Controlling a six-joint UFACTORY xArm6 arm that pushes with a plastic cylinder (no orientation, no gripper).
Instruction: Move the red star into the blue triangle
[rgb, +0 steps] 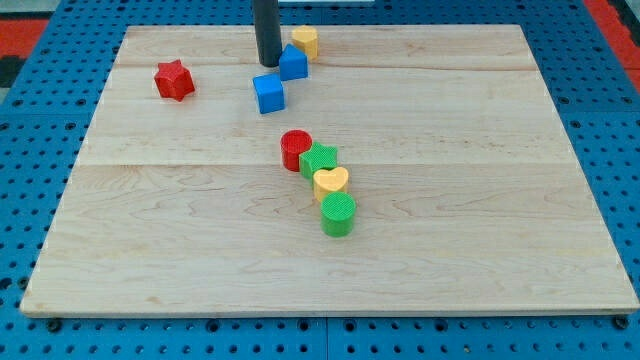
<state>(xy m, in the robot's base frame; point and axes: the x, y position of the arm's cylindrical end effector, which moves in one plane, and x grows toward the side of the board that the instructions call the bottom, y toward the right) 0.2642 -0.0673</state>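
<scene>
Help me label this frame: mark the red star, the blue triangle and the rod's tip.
red star (173, 80), camera view, its top face.
blue triangle (293, 62), camera view, its top face.
my tip (268, 65), camera view, the rod's very end, beside the blue triangle.

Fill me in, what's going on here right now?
My tip rests near the wooden board's top edge, just left of the blue triangle block and above the blue cube. The red star block sits untouched, well off to the view's left. It hasn't been pushed toward the triangle yet.
</scene>
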